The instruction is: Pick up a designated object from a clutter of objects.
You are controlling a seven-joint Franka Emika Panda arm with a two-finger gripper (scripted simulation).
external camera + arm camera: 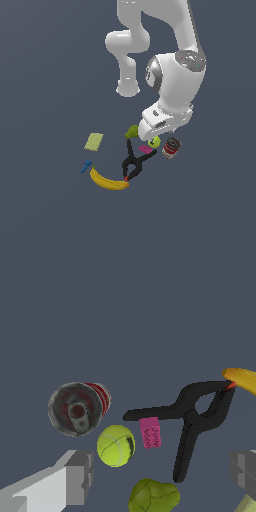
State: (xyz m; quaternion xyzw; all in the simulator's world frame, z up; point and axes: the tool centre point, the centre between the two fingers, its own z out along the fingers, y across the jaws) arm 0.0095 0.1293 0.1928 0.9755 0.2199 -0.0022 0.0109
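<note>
The tin can (171,148) has a red-and-white label and grey ends; it sits at the exterior view's right of the clutter, beside the yellow-green ball (154,142). In the wrist view the can (79,407) shows its pull-tab end, close to the ball (115,445). My gripper (156,134) hovers above the ball and the green pear (132,131), a little to the exterior view's left of the can. In the wrist view the gripper (162,466) is open and empty, its fingers (77,476) wide apart.
A black spring clamp (134,162) lies by a pink piece (146,149) and a yellow banana (107,181). A pale green pad (94,141) and a blue piece (86,166) lie further to the exterior view's left. The floor is plain dark grey.
</note>
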